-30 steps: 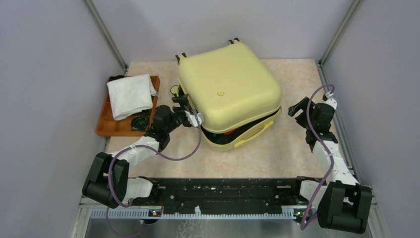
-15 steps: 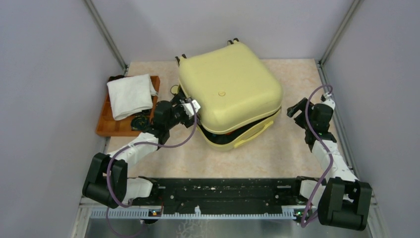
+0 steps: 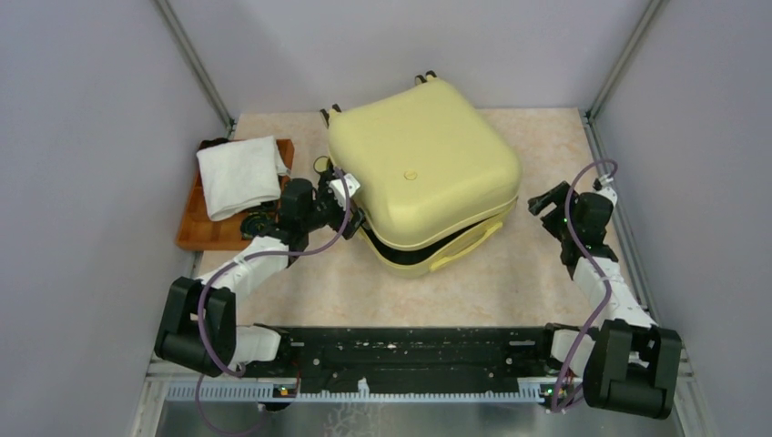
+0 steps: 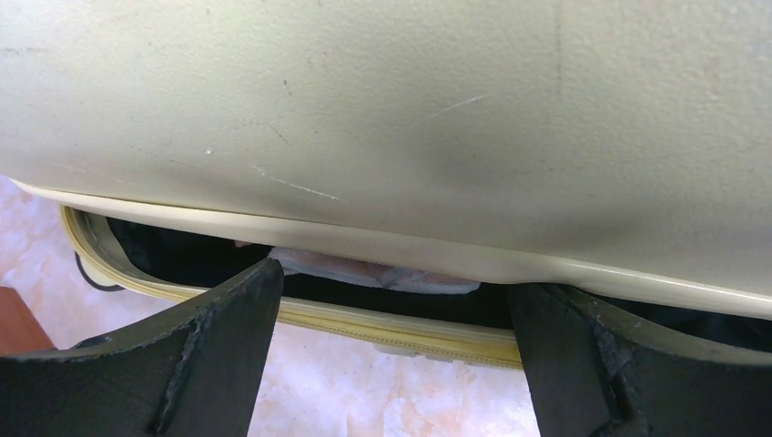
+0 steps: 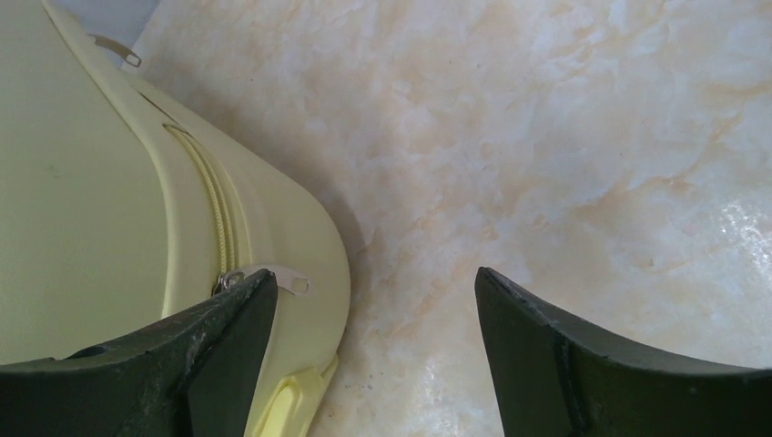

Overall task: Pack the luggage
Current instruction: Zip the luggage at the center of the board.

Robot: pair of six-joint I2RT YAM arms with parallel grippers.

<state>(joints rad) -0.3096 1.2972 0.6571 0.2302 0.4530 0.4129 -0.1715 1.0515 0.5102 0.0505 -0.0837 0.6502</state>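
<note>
The luggage [image 3: 419, 173], a pale yellow hard-shell suitcase, lies flat mid-table with its lid lowered but a dark gap left along the front and left edge. My left gripper [image 3: 352, 202] is open at its left side, fingers spanning the gap. In the left wrist view the lid [image 4: 410, 118] fills the top, the lower rim [image 4: 382, 326] runs below, and a white cloth [image 4: 364, 271] shows inside between my open fingers [image 4: 228, 328]. My right gripper [image 3: 543, 205] stands open right of the suitcase over bare table. The zipper pull [image 5: 278, 279] is by its left finger.
A wooden tray [image 3: 193, 228] at the left holds a folded white towel [image 3: 238, 173] and a dark item [image 3: 259, 223]. Grey walls and metal frame posts close in the table on three sides. The suitcase's yellow handle [image 3: 464, 244] juts toward the front.
My left gripper has turned and lowered slightly at the suitcase's left side. The lid has come lower, narrowing the front gap, and the red item inside no longer shows. The right gripper barely shifted.
</note>
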